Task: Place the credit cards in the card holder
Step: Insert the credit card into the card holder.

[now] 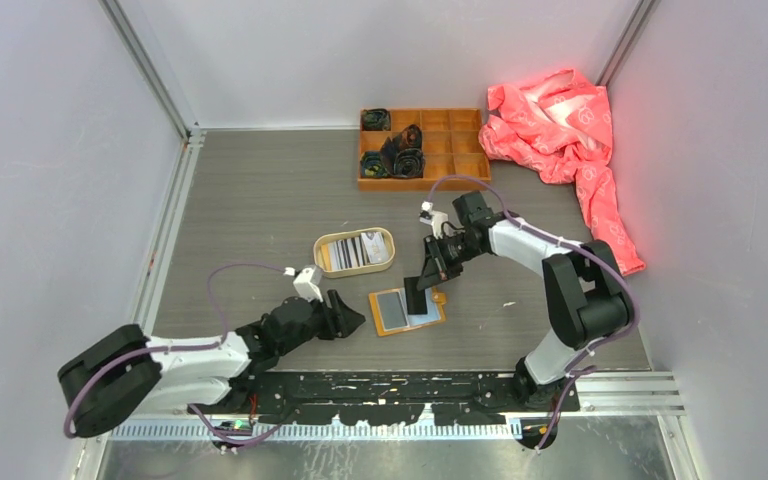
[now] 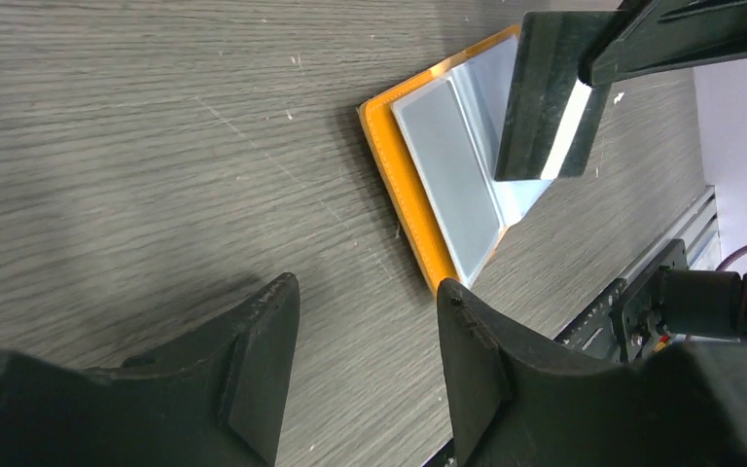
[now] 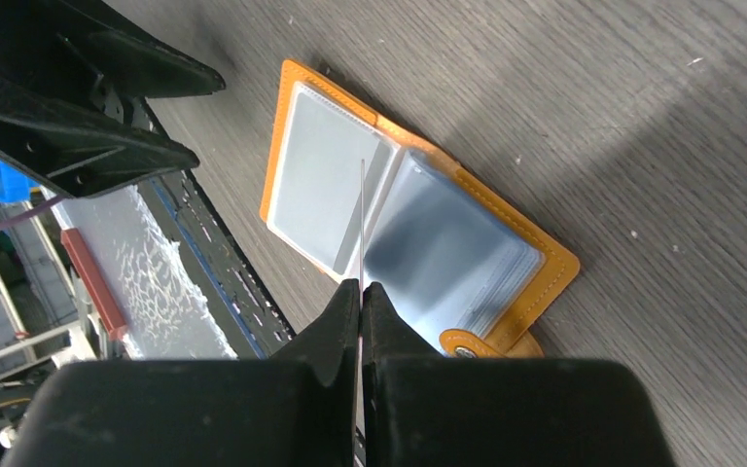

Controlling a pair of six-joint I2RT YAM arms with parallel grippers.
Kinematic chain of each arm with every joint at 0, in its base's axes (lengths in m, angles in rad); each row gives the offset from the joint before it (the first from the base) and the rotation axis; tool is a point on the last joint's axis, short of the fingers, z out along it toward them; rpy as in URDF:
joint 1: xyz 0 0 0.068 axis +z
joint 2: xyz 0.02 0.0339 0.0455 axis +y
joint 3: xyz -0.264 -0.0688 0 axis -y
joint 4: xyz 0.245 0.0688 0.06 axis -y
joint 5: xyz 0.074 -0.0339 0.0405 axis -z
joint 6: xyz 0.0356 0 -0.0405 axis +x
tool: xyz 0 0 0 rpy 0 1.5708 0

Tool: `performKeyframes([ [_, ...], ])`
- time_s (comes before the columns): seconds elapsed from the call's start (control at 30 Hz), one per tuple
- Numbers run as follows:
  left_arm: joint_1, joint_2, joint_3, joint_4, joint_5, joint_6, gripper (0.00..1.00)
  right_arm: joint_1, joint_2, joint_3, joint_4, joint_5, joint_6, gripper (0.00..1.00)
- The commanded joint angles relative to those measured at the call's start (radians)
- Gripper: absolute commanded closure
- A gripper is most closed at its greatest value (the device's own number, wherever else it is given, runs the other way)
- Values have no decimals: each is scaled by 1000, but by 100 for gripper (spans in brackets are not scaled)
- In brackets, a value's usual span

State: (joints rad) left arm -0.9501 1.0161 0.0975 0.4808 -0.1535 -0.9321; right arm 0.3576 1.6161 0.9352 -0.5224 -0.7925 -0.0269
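The flat mustard-orange folding card holder (image 1: 407, 310) lies open at centre frame on the grey counter (image 1: 260, 200). The right end effector (image 3: 361, 292) pinches one thin credit card (image 3: 362, 224) edge-on above its pockets, not yet in, and more striped cards (image 1: 358, 250) lie in the oval tan tray (image 1: 322, 252) above-left. The left end effector (image 2: 368, 287), spread and empty, crowds the holder's left edge, while its right side is open counter.

- Orange wooden compartment box (image 1: 460, 146), far centre, dark rolled items (image 1: 401, 156) in its left cells.
- Crumpled pink cloth (image 1: 560, 125), far right corner.
- Oval tan tray (image 1: 356, 232), mid tabletop (image 1: 260, 200).
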Motion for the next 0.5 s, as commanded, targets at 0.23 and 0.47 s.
performKeyframes([
  [0.23, -4, 342, 129, 314, 80, -95, 45, -4, 81, 46, 15, -34, 76, 99],
  [0.47, -3, 457, 156, 332, 60, -129, 59, -14, 103, 45, 18, -69, 85, 99],
])
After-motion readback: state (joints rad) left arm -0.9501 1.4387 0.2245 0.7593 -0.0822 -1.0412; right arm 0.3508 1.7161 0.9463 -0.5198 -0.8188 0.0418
